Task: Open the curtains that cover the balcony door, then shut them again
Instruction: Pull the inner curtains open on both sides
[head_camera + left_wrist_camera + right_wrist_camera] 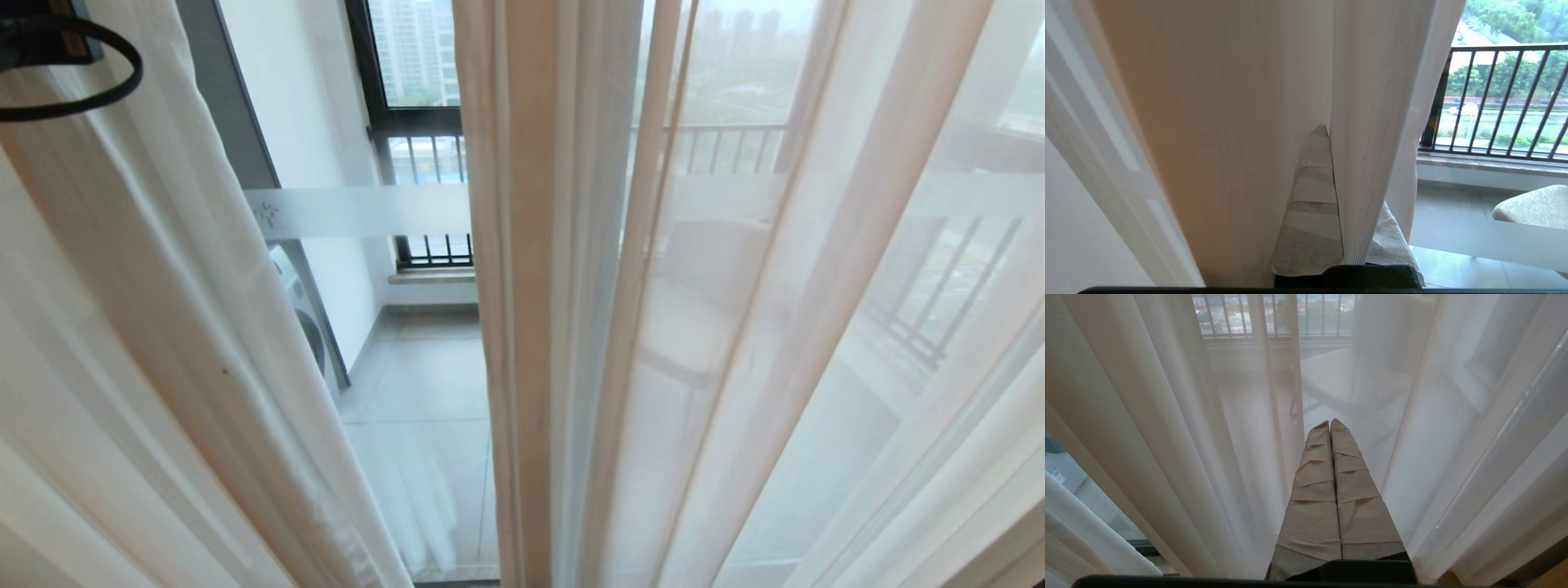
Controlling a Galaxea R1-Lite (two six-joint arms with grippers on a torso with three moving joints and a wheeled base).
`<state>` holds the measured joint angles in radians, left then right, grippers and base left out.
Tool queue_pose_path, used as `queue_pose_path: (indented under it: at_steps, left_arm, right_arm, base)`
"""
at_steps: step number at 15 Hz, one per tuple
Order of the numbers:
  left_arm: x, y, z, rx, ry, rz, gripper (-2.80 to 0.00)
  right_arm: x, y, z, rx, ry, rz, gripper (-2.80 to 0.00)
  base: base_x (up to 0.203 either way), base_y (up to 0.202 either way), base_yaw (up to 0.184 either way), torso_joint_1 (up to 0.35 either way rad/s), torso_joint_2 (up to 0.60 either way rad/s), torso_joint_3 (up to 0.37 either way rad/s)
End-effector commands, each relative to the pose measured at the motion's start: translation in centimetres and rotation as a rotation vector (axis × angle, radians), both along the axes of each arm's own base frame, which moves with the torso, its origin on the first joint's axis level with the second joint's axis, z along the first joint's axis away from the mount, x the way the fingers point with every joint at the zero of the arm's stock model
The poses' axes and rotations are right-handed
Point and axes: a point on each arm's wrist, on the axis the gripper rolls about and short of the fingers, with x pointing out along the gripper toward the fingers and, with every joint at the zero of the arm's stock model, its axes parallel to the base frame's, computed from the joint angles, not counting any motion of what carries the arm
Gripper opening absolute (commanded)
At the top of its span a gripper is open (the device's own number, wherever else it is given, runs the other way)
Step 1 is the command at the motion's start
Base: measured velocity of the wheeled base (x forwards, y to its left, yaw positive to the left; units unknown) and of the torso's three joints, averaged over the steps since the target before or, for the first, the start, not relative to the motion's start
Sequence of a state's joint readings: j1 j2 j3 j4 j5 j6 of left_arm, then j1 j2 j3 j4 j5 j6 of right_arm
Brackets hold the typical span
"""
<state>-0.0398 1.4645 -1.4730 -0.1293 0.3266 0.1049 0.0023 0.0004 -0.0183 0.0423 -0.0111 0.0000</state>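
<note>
Two sheer, beige-white floor-length curtains [735, 327] hang soft and light before the dark-framed glass balcony door [367, 212]; my left end effector [1327, 134] pinches one fold's edge, my right end effector [1330, 424] closed empty.

Curtains [735, 327]: thin see-through cloth, soft, matt. Balcony door [359, 211]: smooth shiny glass, frosted band. Floor tiles [424, 392]: smooth, slightly glossy. Right gripper [1330, 424] fingers wrapped in rough, wrinkled tape.
</note>
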Motion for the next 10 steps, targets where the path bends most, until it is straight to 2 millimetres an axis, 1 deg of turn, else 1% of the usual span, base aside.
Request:
queue_pose_path:
  at_steps: [1,10]
  left_arm:
    - [0.1,0.0,-0.2,0.001,0.006,0.005,-2.8]
    - [0.0,1.3,-0.2,0.001,0.006,0.054,-2.8]
  right_arm:
    - [0.0,0.0,0.0,0.0,0.0,0.001,-2.8]
    - [0.0,0.0,0.0,0.0,0.0,0.001,-2.8]
  base:
    - [-0.001,0.132,-0.003,-0.002,0.0,0.002]
    - [0.0,0.19,0.001,0.004,0.0,0.003]
